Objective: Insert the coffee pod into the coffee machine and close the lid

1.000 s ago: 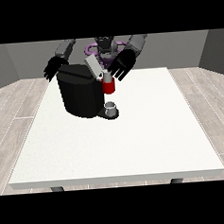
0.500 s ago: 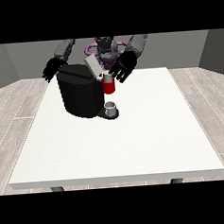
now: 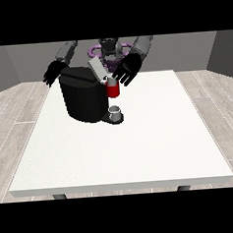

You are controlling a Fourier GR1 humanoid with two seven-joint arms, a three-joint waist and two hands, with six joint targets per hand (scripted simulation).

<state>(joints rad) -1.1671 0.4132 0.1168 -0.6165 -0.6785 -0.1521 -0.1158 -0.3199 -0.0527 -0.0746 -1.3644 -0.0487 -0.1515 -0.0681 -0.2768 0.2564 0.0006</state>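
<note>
We judge the pod already seated, visible in the machine's open holder at the table's (image 3: 140, 146) far side. The lid (image 3: 96, 69) stands raised. Our hand at the view's right (image 3: 125, 71) hovers beside it, fingers spread, holding nothing. Next: press the lid down. The hand at the view's left (image 3: 52, 73) hangs relaxed.

1. We see even, soft light over the white table (image 3: 140, 146), whose top is bright without burnt-out patches.
2. The black coffee machine (image 3: 85, 98) stays very dark; we make out only a faint sheen along its upper edge.
3. Just in front of the machine's base a small, weak shadow lies on the table.
4. The wall behind the machine is a dimmer grey than the tabletop.
5. We notice no glare and no bending of the table's straight edges.
</note>
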